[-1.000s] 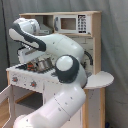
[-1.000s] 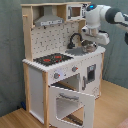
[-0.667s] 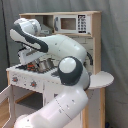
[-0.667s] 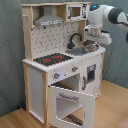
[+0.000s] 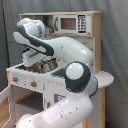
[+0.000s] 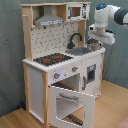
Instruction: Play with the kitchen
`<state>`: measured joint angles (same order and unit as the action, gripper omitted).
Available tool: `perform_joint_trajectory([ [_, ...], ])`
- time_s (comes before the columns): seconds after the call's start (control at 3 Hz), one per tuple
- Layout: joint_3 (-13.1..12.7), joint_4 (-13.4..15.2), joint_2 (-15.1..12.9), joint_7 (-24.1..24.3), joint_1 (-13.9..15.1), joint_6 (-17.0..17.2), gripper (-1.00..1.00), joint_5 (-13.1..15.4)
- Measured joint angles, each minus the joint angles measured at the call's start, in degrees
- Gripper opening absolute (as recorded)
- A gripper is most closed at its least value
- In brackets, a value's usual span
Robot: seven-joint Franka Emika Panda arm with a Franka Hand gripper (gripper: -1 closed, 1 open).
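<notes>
Jaws (image 6: 96, 44) hang at the upper right of the second exterior view, low over the kitchen's right end, closed on a metal pot. Kitchen (image 6: 60, 60) fills the centre of the second exterior view, standing on a wooden floor (image 6: 20, 117). From left to right along it: grey hood (image 6: 49, 21) at upper left, red-ringed hob (image 6: 52, 59) below it, black faucet (image 6: 75, 39) at centre, grey sink (image 6: 80, 50) just right of the faucet, toy microwave (image 6: 75, 11) on the top shelf. Oven door (image 6: 70, 104) hangs open at lower centre, tilted forward. In the first exterior view, the white arm (image 5: 70, 50) covers the middle of the frame, crossing in front of the kitchen (image 5: 95, 30).
</notes>
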<state>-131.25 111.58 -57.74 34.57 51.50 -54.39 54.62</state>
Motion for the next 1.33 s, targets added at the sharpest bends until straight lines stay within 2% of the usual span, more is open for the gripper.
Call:
perform_joint_trajectory([
  [0.33, 0.5, 0.6, -0.8, -0.9, 3.0, -5.0, -1.0, 2.4],
  [0.67, 3.0, 0.0, -1.0, -2.4, 3.3, -10.1, -1.0, 5.2],
  [1.0, 5.9, -1.1, -2.3, -4.7, 3.6, -13.6, -1.0, 7.8],
  [1.33, 8.0, -1.4, -6.4, -7.5, 5.0, -14.7, -1.0, 9.9],
])
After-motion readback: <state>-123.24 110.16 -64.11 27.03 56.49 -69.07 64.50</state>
